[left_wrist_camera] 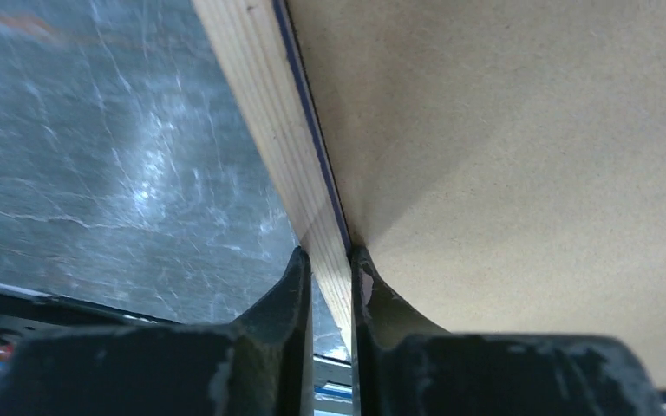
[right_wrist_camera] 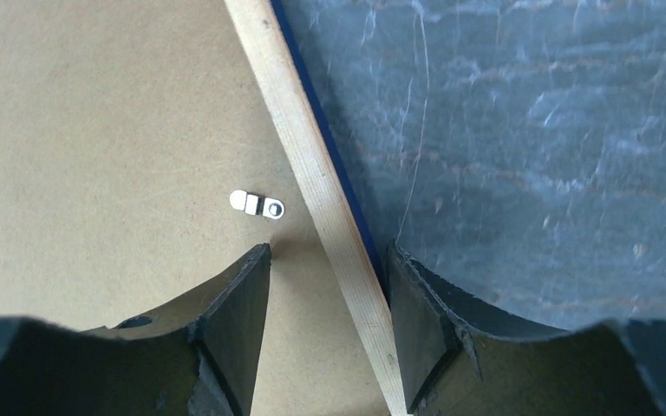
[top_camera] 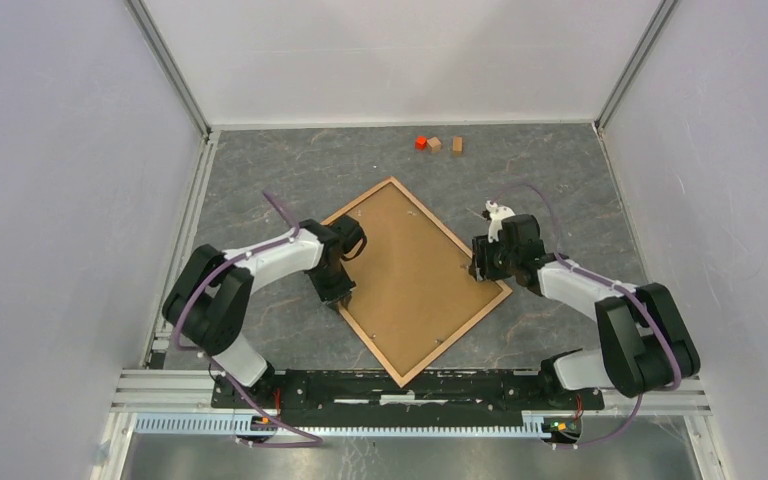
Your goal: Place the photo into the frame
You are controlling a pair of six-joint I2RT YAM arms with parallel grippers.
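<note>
Frame: the frame (top_camera: 457,337) lay flat in the middle of the worktop (top_camera: 290,170), turned like a diamond. Its light wood side faced up, and a dark blue edge showed along the rails.
Photo: the photo was hidden in every view.
In the way: a plain brown backing board (top_camera: 410,270) filled the whole opening of the frame, sitting inside the rails.
Fastening: a small metal tab (right_wrist_camera: 257,204) lay on the board just beside the right rail, not reaching over the rail.
Left gripper: the left gripper (left_wrist_camera: 329,256) was narrowed onto the near-left rail. One finger was on the outer wood face and the other on the board side, both touching.
Right gripper: the right gripper (right_wrist_camera: 328,251) stood wide and straddled the right rail. One finger was over the board with a clear gap to the rail. The other was close by the blue outer edge, and contact there could not be told.
Left arm: the left arm (top_camera: 280,255) crossed above the frame's left corner and covered it in the top view.
Far edge: a red block (top_camera: 421,143) and two wooden blocks (top_camera: 434,144) sat in a row near the back wall, well apart from the frame.
Surroundings: pale walls (top_camera: 60,200) closed in the grey, marbled worktop on three sides.
</note>
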